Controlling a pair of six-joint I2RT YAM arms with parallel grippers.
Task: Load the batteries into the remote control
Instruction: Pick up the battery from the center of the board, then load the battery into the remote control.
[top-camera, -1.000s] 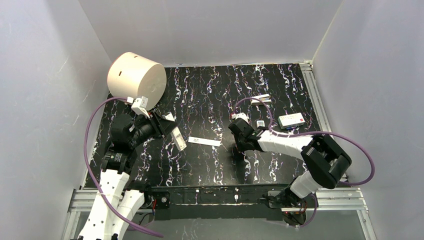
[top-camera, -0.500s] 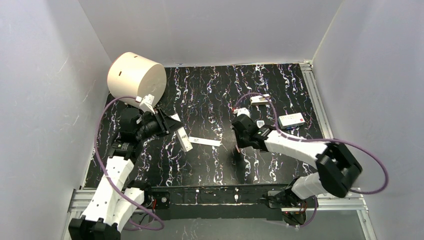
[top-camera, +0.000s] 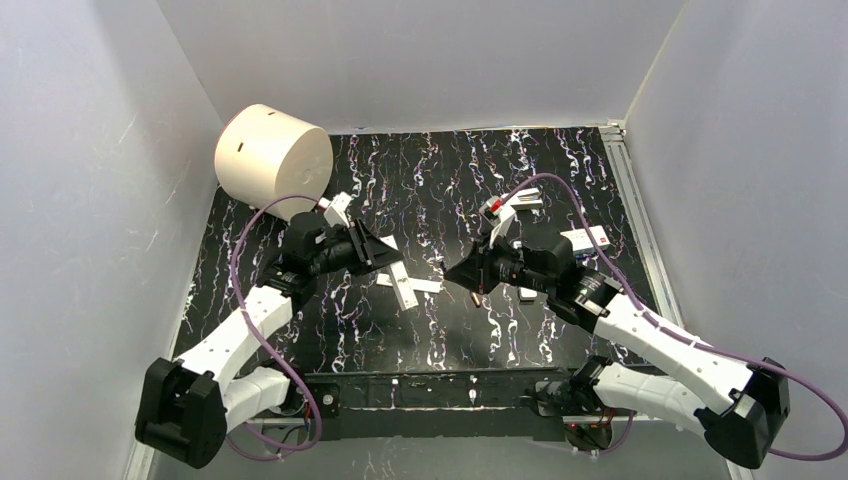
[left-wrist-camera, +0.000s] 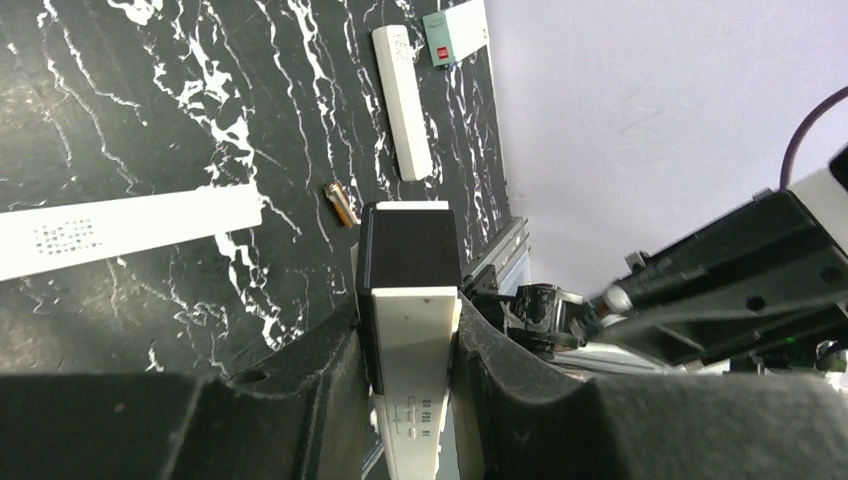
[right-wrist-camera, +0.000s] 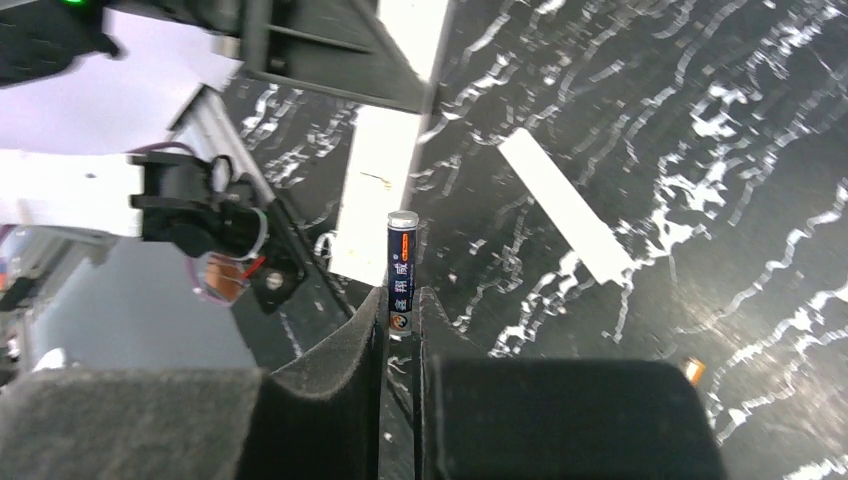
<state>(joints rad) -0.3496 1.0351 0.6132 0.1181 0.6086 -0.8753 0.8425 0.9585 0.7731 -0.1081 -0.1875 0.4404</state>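
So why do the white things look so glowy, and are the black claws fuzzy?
Right wrist view: the remote control and white strip are washed out by glare, the battery is sharp, the right gripper's fingers are soft, being so close. Left wrist view: the left gripper's fingers blur likewise. Top view: even light.

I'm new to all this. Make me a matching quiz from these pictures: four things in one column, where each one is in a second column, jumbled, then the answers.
Things
1. remote
2. blue battery
3. white strip
4. cream drum

Places
a. clamped in the right gripper
b. at the far left corner of the table
c. clamped in the left gripper
d. lying flat on the table between the two grippers

Pairs: 1-c, 2-a, 3-d, 4-b
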